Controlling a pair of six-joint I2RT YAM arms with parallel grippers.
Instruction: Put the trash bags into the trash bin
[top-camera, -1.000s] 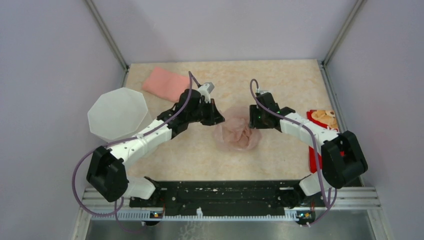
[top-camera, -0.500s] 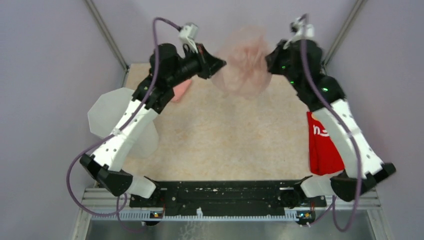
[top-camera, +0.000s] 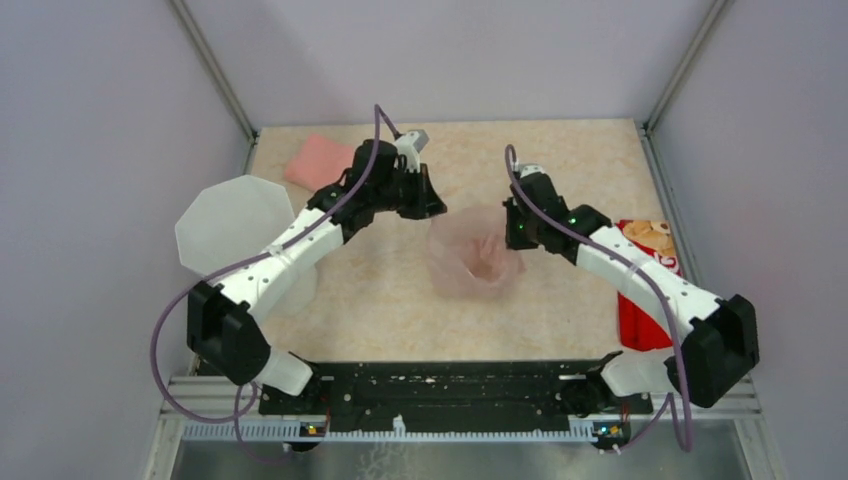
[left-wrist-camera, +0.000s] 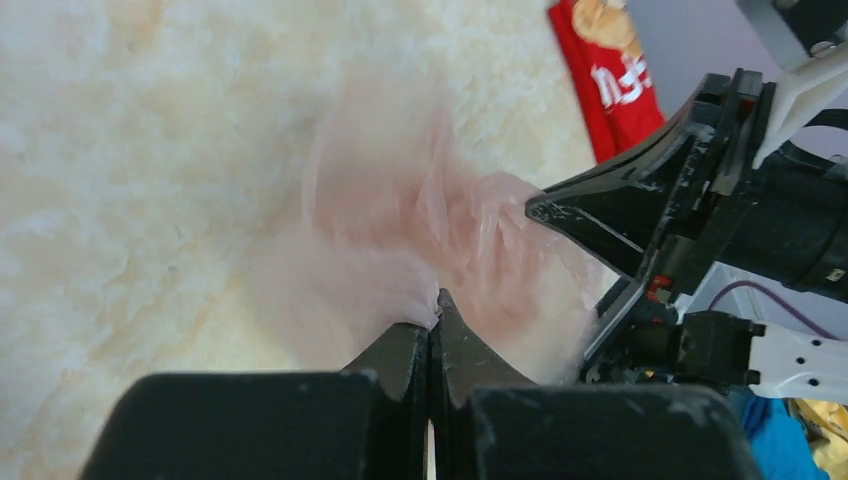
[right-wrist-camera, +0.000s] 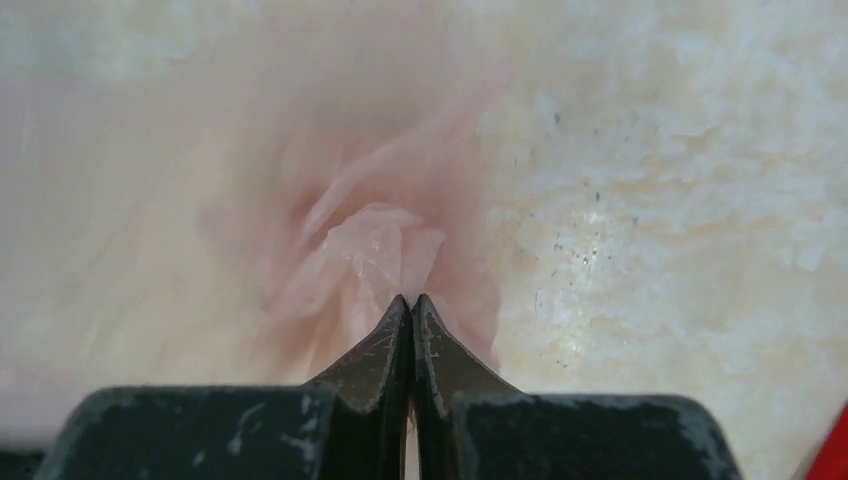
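Since half a second ago both arms have come down from high near the back wall. The trash bag they carried up there is now low over the middle of the table.

The trash bag is a thin, see-through pale pink film. From above it looks like a loose, crumpled pouch with its mouth facing up, stretched between the two grippers. Whether its bottom touches the table cannot be told.

The left gripper is at the bag's upper left edge. In the left wrist view its two black fingers are pressed together with a fold of pink film pinched at their tips.

The right gripper is at the bag's upper right edge. In the right wrist view its fingers also meet, with puckered film gathered at the tips. Both grippers are clamped on the bag. Their tips face each other across its mouth and do not touch.

The trash bin is white, with a many-sided rim. It stands at the far left of the table, well apart from the bag, and the left arm crosses in front of its lower right side. The bag is outside the bin.

A folded salmon-pink cloth lies at the back left, partly hidden by the left arm. A flat red packet lies along the right edge, under the right arm.
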